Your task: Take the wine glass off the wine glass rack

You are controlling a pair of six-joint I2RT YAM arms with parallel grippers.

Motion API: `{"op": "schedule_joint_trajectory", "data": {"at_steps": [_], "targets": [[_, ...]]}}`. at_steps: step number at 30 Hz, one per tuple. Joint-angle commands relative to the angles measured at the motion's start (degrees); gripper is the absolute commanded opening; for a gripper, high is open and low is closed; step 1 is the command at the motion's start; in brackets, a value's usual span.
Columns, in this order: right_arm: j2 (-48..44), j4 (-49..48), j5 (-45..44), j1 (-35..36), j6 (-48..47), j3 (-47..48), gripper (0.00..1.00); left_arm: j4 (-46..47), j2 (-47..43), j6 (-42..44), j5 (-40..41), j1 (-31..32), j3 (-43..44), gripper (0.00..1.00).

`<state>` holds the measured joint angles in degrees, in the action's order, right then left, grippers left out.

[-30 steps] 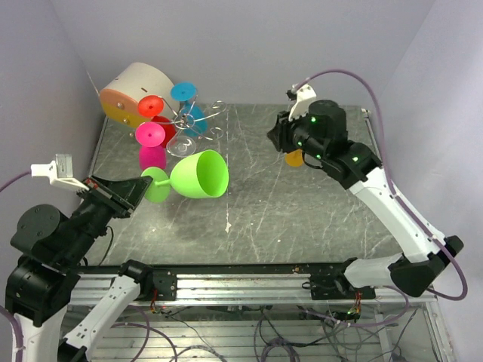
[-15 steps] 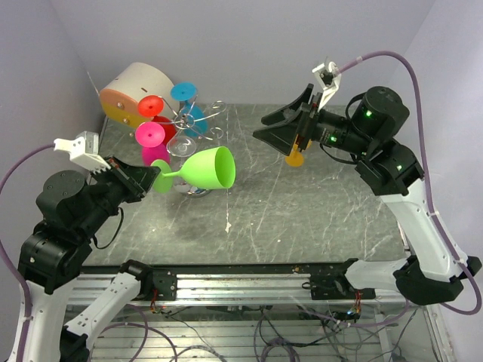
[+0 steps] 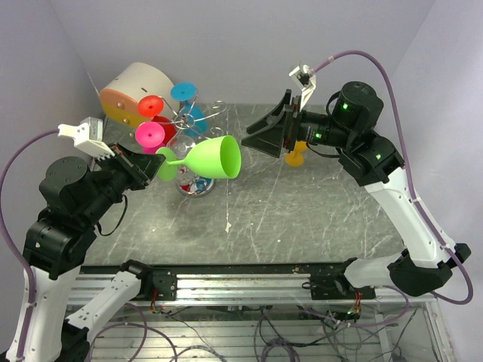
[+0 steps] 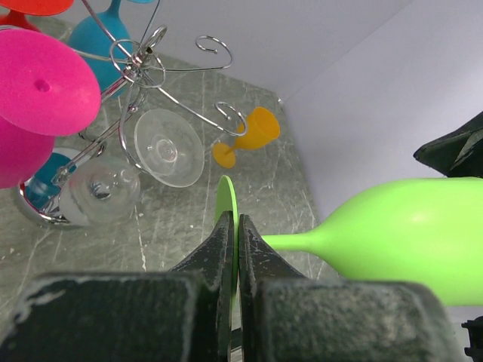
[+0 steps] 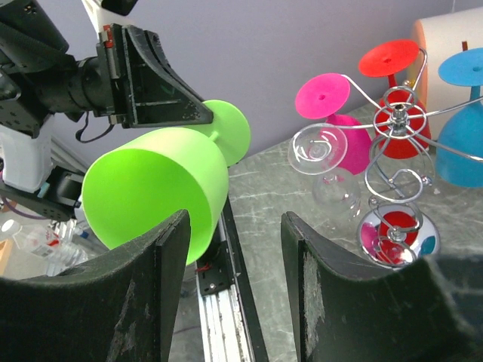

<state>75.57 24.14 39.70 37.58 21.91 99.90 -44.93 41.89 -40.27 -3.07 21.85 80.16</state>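
Both moved closer: your left jaws still pinch the green wine glass [image 3: 215,157] by its foot, bowl facing your wide-open right jaws.

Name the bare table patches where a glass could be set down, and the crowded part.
Bare: the table from the orange glass to the near rail, and its right side. Crowded: the far-left corner, around rack and drum.

The left arm [image 3: 68,204] and the right arm [image 3: 396,200] have black round joints and white shells, a mauve cable [image 3: 358,52] runs to a white wrist bracket [image 3: 303,78], and green lights [image 3: 346,106] glow on the right one.
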Motion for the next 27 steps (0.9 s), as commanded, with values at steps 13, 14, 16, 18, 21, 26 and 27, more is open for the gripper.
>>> {"op": "schedule_joint_trajectory", "data": {"at_steps": [13,14,16,18,21,26,27], "targets": [[3.6,0.5,-2.7,4.9,-0.7,1.7,0.49,6.5,4.2,0.6,-3.7,-0.2,3.3,0.07],[4.0,0.7,-3.5,5.6,-1.0,1.9,0.45,6.7,4.3,0.6,-3.8,-0.1,3.2,0.07],[5.1,2.2,-5.8,7.0,-1.9,3.9,0.23,7.0,4.4,0.5,-3.8,-0.1,3.2,0.07],[6.0,4.5,-9.4,7.7,-2.4,6.0,0.0,6.5,4.6,0.7,-3.6,-0.1,3.4,0.07],[5.6,5.7,-16.1,7.7,-2.4,7.3,0.0,5.7,4.7,0.7,-2.9,-0.1,3.5,0.18],[4.6,8.7,-32.1,6.4,-4.6,11.0,0.0,3.5,4.2,0.2,-0.4,-0.2,2.5,0.53],[4.9,9.4,-35.9,5.9,-5.4,12.0,0.0,3.1,4.1,0.1,0.2,-0.1,2.3,0.55]]}}
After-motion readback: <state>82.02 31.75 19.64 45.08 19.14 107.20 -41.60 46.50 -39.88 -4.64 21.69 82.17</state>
